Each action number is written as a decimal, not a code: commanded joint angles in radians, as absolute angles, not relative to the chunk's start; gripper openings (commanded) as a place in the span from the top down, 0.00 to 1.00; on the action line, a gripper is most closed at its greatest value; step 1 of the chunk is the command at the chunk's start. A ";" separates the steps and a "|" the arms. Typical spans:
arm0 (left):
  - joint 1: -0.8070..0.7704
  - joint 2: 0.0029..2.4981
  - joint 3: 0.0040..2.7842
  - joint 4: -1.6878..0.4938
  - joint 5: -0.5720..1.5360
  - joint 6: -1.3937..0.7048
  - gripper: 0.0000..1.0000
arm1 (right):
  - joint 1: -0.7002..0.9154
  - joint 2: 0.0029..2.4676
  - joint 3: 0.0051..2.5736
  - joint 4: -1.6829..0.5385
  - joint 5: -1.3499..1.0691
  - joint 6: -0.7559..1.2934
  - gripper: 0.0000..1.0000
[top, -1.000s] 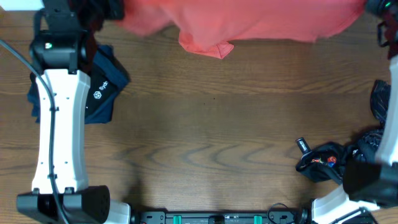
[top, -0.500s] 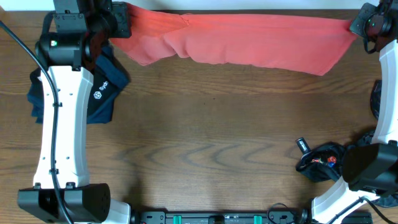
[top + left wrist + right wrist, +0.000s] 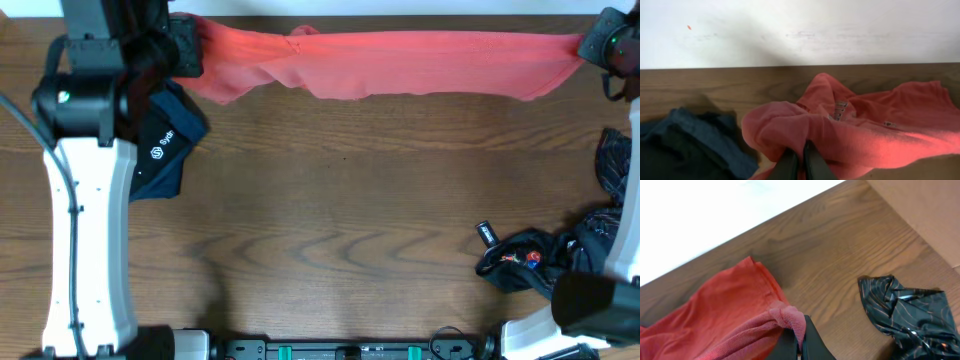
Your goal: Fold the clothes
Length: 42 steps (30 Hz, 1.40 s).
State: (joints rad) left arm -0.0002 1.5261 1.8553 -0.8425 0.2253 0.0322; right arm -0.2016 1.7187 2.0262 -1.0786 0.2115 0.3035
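Overhead: the red T-shirt (image 3: 380,65) is stretched along the table's (image 3: 340,230) far edge between the left gripper (image 3: 186,47) and right gripper (image 3: 592,45). Bare wood lies nearer, with a navy shirt (image 3: 165,150) at left and a black jersey (image 3: 525,262) near right. Left wrist: fingers pinch a red fold. Right wrist: fingers clamp the shirt's corner

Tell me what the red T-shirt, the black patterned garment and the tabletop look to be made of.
Red T-shirt: soft matte knit, probably cotton jersey; it sags and bunches in folds.
Black patterned garment: thin, smooth, faintly shiny, likely synthetic; light glints on its creases.
Tabletop: brown wood grain, low sheen; solid wood or laminate, cannot tell.
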 commanded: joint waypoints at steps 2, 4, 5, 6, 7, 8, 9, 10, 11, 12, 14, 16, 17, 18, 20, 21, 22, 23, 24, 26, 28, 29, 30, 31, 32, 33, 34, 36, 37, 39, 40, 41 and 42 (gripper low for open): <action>0.021 1.393 1.866 -0.864 0.175 0.048 0.94 | -0.222 1.595 2.039 -1.075 0.274 0.295 0.99; 0.021 1.340 1.866 -0.874 0.175 0.047 0.94 | -0.222 1.546 2.039 -1.067 0.268 0.295 0.99; 0.021 1.313 1.866 -0.876 0.175 0.047 0.94 | -0.222 1.524 2.039 -1.061 0.265 0.295 0.99; 0.021 1.290 1.866 -0.876 0.175 0.047 0.94 | -0.222 1.499 2.039 -1.051 0.260 0.295 0.99; 0.021 1.266 1.866 -0.875 0.175 0.047 0.94 | -0.222 1.475 2.039 -1.040 0.257 0.295 0.99; 0.021 1.248 1.866 -0.874 0.175 0.047 0.94 | -0.222 1.456 2.039 -1.031 0.257 0.295 0.99; 0.021 1.231 1.866 -0.873 0.175 0.047 0.94 | -0.222 1.439 2.039 -1.020 0.257 0.295 0.99; 0.021 1.217 1.866 -0.871 0.175 0.047 0.94 | -0.222 1.423 2.039 -1.007 0.255 0.295 0.99; 0.021 1.208 1.866 -0.871 0.175 0.047 0.94 | -0.222 1.411 2.039 -0.996 0.252 0.295 0.99; 0.021 1.204 1.866 -0.871 0.175 0.047 0.94 | -0.222 1.406 2.039 -0.989 0.245 0.294 0.99; 0.021 1.208 1.866 -0.871 0.175 0.047 0.94 | -0.222 1.407 2.039 -0.982 0.215 0.280 0.99; 0.021 1.229 1.866 -0.871 0.179 0.039 0.94 | -0.222 1.425 2.039 -0.986 0.184 0.271 0.99; 0.021 1.246 1.866 -0.870 0.201 0.040 0.94 | -0.222 1.441 2.039 -0.991 0.174 0.271 0.99; 0.021 1.267 1.866 -0.868 0.230 0.040 0.94 | -0.222 1.459 2.039 -0.997 0.167 0.271 0.99; 0.020 1.317 1.866 -0.862 0.286 0.040 0.94 | -0.221 1.504 2.039 -1.009 0.166 0.268 0.99; 0.020 1.341 1.866 -0.859 0.303 0.041 0.94 | -0.221 1.531 2.039 -1.014 0.163 0.266 0.99; 0.020 1.372 1.866 -0.854 0.316 0.041 0.94 | -0.221 1.559 2.039 -1.018 0.154 0.258 0.99; 0.020 1.406 1.866 -0.849 0.323 0.041 0.94 | -0.221 1.589 2.039 -1.018 0.141 0.242 0.99; 0.020 1.439 1.866 -0.843 0.326 0.041 0.94 | -0.221 1.620 2.039 -1.017 0.125 0.224 0.99; 0.020 1.514 1.866 -0.826 0.326 0.041 0.94 | -0.221 1.688 2.039 -1.010 0.101 0.207 0.99; 0.020 1.594 1.866 -0.790 0.326 0.041 0.94 | -0.221 1.766 2.039 -0.987 0.097 0.200 0.99; 0.020 1.637 1.866 -0.764 0.326 0.041 0.94 | -0.220 1.804 2.039 -0.970 0.097 0.200 0.99; 0.020 1.679 1.866 -0.731 0.326 0.041 0.94 | -0.219 1.842 2.039 -0.947 0.096 0.200 0.99; 0.020 1.716 1.866 -0.697 0.326 0.041 0.94 | -0.217 1.878 2.039 -0.918 0.097 0.200 0.99; 0.020 1.768 1.866 -0.638 0.325 0.041 0.94 | -0.215 1.914 2.039 -0.883 0.096 0.200 0.99; 0.020 1.810 1.866 -0.578 0.325 0.047 0.94 | -0.211 1.951 2.039 -0.837 0.096 0.200 0.99; 0.020 1.843 1.866 -0.527 0.325 0.055 0.94 | -0.210 1.975 2.039 -0.801 0.096 0.200 0.99; 0.022 1.901 1.866 -0.399 0.320 0.055 0.94 | -0.206 2.017 2.039 -0.708 0.096 0.201 0.99; 0.022 1.920 1.866 -0.331 0.295 0.036 0.94 | -0.206 2.027 2.039 -0.665 0.097 0.201 0.99; 0.022 1.932 1.868 -0.202 0.202 -0.045 0.94 | -0.207 2.025 2.041 -0.584 0.102 0.202 0.99; 0.022 1.930 1.877 -0.127 0.184 -0.066 0.94 | -0.207 2.011 2.051 -0.544 0.112 0.210 0.99; 0.022 1.925 1.894 -0.068 0.183 -0.079 0.94 | -0.207 1.997 2.064 -0.515 0.129 0.222 0.99; 0.022 1.918 1.917 -0.014 0.181 -0.090 0.94 | -0.208 1.975 2.084 -0.487 0.145 0.241 0.99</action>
State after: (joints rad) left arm 0.0071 1.9850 1.8462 -0.1116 0.2794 -0.0273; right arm -0.1959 2.0617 2.0224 -0.5385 0.0605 0.2188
